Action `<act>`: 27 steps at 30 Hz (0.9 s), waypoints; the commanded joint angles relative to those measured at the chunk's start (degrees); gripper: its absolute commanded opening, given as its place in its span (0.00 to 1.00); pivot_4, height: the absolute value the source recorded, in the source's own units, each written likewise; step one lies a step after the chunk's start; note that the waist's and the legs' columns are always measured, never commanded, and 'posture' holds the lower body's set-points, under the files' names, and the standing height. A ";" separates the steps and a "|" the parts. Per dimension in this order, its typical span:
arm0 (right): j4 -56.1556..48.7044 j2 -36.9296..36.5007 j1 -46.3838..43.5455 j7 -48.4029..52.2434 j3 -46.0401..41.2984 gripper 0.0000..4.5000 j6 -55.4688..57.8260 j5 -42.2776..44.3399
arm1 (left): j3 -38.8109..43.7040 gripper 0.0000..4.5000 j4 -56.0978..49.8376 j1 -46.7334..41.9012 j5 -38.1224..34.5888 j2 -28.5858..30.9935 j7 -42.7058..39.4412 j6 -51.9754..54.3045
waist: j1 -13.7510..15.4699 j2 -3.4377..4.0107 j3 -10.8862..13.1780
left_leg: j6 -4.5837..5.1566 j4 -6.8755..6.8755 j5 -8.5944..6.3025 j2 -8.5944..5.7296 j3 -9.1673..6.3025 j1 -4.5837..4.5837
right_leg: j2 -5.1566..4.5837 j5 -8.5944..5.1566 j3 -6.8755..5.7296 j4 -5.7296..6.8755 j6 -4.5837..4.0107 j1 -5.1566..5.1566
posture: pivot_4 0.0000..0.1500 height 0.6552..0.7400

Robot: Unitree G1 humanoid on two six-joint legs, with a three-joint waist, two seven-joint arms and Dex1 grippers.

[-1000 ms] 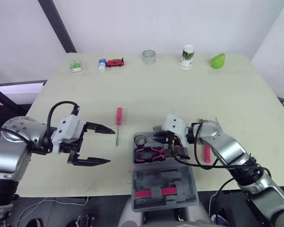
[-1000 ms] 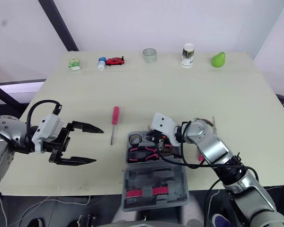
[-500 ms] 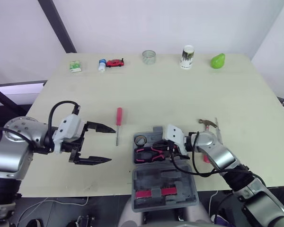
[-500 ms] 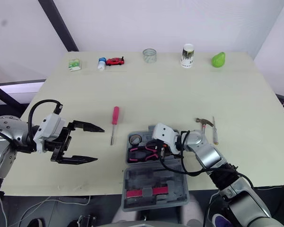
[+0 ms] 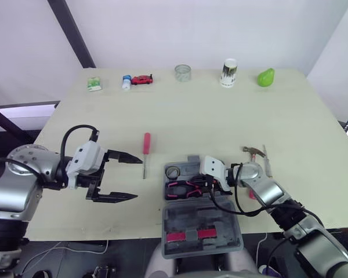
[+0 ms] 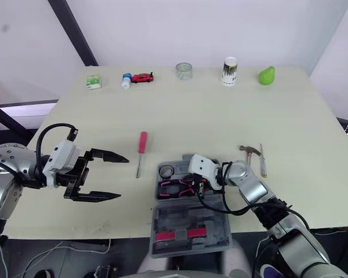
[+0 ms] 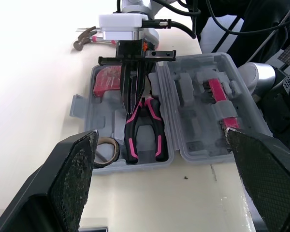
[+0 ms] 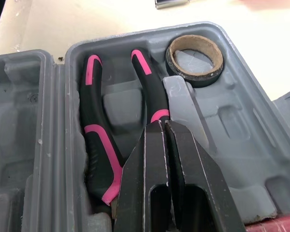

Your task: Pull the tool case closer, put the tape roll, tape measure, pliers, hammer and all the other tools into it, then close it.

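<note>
The grey tool case (image 5: 200, 217) lies open at the table's front middle, lid toward the front edge. Its tray holds a tape roll (image 5: 172, 172), pink-and-black pliers (image 8: 94, 145) and a red tool (image 7: 108, 79). My right gripper (image 8: 157, 128) is shut, its tips resting over the pliers inside the tray. To the right of the case, a hammer (image 5: 252, 152) and a thin metal tool (image 5: 268, 163) lie on the table. A red-handled screwdriver (image 5: 145, 147) lies left of the case. My left gripper (image 5: 138, 178) hovers open left of the case, with nothing between its fingers.
Along the table's far edge stand a small green box (image 5: 93, 84), a little bottle (image 5: 126, 81), a red toy car (image 5: 141, 79), a clear cup (image 5: 182, 72), a paper cup (image 5: 228, 71) and a green pear (image 5: 266, 76).
My right gripper has come down and back into the case tray onto the pliers, uncovering the hammer behind it. The left gripper has hardly moved.
</note>
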 commanded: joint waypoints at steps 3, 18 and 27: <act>10.81 -1.14 3.75 -2.57 3.77 0.02 2.29 -6.78 | 0.72 1.00 0.03 0.40 0.31 -0.77 0.34 -0.84 | 0.07 0.14 -0.70 | 0.00 0.00 0.00 0.01 -0.01 0.06 | 0.00 0.00 0.00 0.00 0.00 0.06 | 1.00 1.00; -18.94 -0.18 10.91 -6.35 -14.77 0.02 -0.56 8.56 | 6.40 1.00 -4.37 9.20 0.48 -7.99 17.22 4.82 | -0.02 0.22 -0.32 | -0.06 -0.29 0.03 0.04 0.04 -0.31 | -0.07 0.03 0.20 0.02 -0.01 -0.46 | 1.00 1.00; -27.66 -7.51 25.67 -6.10 -30.69 0.02 -4.17 17.63 | 10.39 1.00 -3.43 16.13 0.45 -12.64 22.26 2.91 | 0.05 0.17 -0.07 | -0.02 -0.42 0.00 0.02 0.13 -0.39 | -0.18 0.01 0.21 -0.24 0.00 -0.49 | 1.00 1.00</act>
